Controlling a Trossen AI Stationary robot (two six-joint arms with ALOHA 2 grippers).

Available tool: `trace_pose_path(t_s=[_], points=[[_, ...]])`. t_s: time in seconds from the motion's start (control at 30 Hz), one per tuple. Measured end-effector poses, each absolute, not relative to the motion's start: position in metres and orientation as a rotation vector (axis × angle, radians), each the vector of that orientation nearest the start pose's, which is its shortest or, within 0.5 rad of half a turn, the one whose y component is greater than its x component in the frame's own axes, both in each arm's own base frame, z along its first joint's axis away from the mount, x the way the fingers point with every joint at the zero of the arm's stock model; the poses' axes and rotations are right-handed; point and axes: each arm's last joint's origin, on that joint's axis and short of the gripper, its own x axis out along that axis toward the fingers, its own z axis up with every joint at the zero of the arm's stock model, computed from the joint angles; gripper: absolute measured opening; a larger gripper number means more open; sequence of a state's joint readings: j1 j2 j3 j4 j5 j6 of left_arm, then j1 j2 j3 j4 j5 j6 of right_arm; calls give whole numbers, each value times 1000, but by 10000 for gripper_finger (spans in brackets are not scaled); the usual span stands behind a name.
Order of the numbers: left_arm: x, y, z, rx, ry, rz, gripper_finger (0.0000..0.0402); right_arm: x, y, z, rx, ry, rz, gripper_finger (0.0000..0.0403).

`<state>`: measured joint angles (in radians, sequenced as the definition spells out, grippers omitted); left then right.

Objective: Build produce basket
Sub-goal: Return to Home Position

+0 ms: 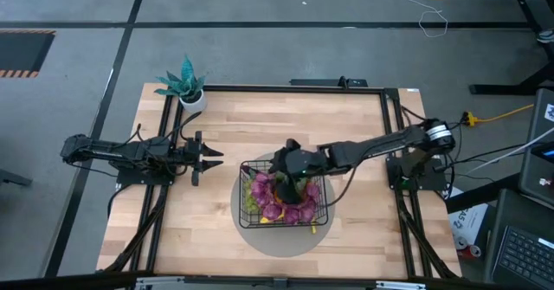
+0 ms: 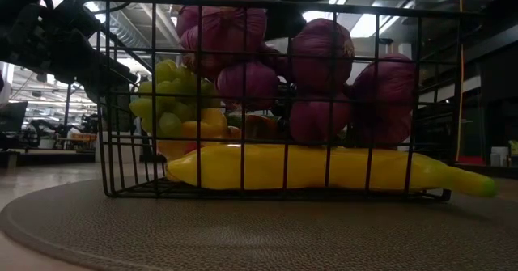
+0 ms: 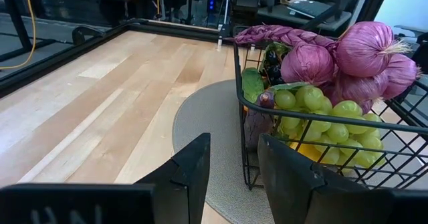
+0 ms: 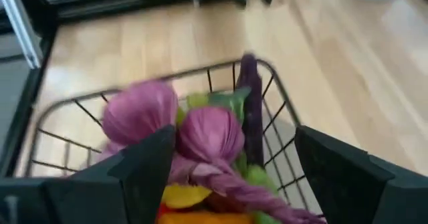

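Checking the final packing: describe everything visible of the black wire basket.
Rectangular, the black wire basket is thin dark metal mesh with open grid sides. It stands upright on a round grey mat on the table, holding purple garlic piled past its rim, green grapes and a yellow banana on its floor. The open right hand hangs over it.

Black wire basket (image 1: 241, 195), upright, heaped with produce (image 1: 275, 209).

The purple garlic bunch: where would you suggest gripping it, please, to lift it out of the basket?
Pinch the braided stalk from above: it lies exposed on top in the basket, while the round bulbs would probably slip.
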<state>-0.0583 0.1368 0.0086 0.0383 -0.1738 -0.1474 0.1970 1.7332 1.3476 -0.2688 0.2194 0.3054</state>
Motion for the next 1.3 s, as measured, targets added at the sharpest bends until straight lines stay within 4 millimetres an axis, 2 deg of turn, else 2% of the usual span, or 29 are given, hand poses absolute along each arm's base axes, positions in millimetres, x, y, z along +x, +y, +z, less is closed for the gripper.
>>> trace_pose_path(t_s=[0.13, 0.3, 0.6, 0.73, 0.9, 1.07, 1.3], points=[[105, -1, 159, -137, 81, 122, 121, 388, 71, 244, 111, 737, -126, 310], [105, -1, 159, -137, 81, 121, 121, 388, 69, 224, 82, 840, -161, 310], [105, -1, 159, -137, 81, 122, 121, 389, 68, 224, 84, 836, -162, 310], [105, -1, 159, -137, 81, 122, 121, 390, 68, 241, 110, 815, -169, 310], [105, -1, 159, -136, 81, 122, 121, 387, 68, 267, 90, 906, -185, 310], [105, -1, 159, -137, 81, 122, 121, 382, 72, 304, 107, 933, -193, 310], [105, -1, 159, -137, 81, 122, 121, 368, 85, 343, -20, 984, -87, 310]])
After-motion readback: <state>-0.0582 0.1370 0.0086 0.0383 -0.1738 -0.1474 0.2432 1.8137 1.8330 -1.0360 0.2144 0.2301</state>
